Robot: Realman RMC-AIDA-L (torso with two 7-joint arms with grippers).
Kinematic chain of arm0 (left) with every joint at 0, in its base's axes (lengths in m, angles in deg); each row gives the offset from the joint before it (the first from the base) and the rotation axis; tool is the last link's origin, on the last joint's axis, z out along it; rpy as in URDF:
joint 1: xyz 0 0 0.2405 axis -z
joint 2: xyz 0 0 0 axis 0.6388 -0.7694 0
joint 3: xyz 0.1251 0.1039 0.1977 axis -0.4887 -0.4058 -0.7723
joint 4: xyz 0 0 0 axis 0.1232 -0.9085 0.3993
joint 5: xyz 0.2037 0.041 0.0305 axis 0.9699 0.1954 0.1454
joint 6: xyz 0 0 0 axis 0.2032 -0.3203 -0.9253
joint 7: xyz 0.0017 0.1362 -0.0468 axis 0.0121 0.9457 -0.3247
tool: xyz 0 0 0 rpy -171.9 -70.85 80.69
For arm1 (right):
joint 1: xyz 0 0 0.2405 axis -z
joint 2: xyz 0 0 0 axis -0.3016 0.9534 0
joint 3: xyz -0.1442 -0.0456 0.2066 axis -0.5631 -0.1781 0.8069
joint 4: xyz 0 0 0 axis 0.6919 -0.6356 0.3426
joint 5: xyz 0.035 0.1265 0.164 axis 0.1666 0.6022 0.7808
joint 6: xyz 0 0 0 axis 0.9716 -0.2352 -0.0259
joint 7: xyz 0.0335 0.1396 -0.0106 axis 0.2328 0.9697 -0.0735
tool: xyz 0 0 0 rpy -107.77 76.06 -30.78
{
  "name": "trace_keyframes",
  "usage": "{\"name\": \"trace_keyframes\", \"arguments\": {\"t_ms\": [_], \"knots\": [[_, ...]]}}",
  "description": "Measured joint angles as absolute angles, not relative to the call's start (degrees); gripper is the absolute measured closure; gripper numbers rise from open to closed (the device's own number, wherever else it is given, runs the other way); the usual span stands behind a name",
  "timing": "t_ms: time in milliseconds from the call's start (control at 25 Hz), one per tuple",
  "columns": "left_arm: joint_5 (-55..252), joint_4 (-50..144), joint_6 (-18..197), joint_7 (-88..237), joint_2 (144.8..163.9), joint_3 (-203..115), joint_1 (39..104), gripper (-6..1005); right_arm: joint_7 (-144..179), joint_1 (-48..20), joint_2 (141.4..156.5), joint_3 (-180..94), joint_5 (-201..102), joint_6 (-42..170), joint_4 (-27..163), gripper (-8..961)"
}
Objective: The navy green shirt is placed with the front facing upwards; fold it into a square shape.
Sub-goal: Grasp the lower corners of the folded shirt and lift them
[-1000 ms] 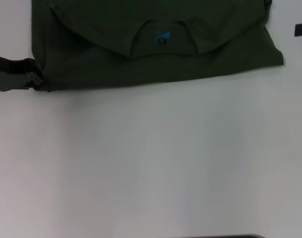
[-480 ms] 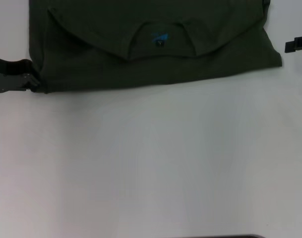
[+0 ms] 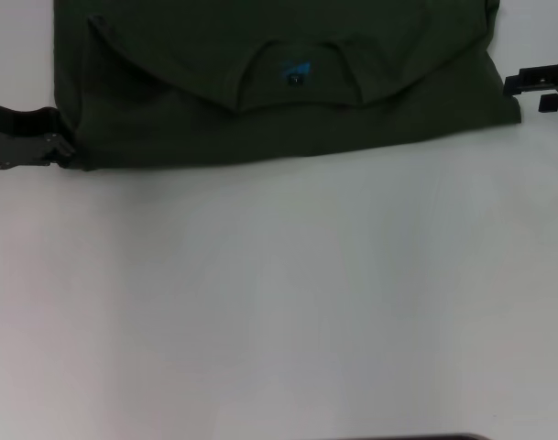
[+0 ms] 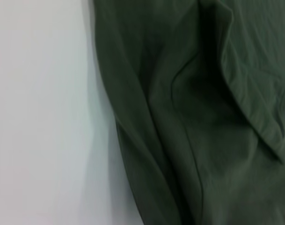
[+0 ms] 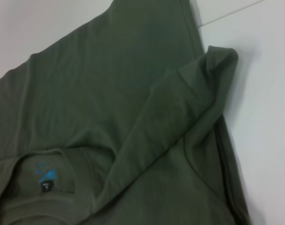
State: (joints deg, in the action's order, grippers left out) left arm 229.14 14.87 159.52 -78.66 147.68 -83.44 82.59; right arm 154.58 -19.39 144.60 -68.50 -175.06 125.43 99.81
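Both end effectors low beside shirt edges

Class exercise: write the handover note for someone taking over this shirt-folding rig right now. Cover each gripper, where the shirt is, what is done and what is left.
Left gripper: at the near left corner of the navy green shirt, touching its edge.
Right gripper: beside the shirt's right edge, near the near right corner, apart from the cloth.
Shirt: at the far side of the white table, collar towards the robot, part of the cloth already laid over around the collar.
Left to do: probably grip both near corners and finish folding into a square.
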Motion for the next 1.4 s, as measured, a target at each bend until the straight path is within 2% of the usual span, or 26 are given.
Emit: {"name": "trace_keyframes", "arguments": {"t_ms": [400,1400], "knots": [[229.1,14.8,159.2,-78.7,147.72,-83.5,82.8,956,154.5,-19.5,146.40,-68.2,-175.0,121.5,98.7,141],[229.1,14.7,159.0,-78.6,147.70,-83.4,83.0,955,154.0,-21.5,147.94,-68.5,-174.9,116.3,95.6,142]]}}
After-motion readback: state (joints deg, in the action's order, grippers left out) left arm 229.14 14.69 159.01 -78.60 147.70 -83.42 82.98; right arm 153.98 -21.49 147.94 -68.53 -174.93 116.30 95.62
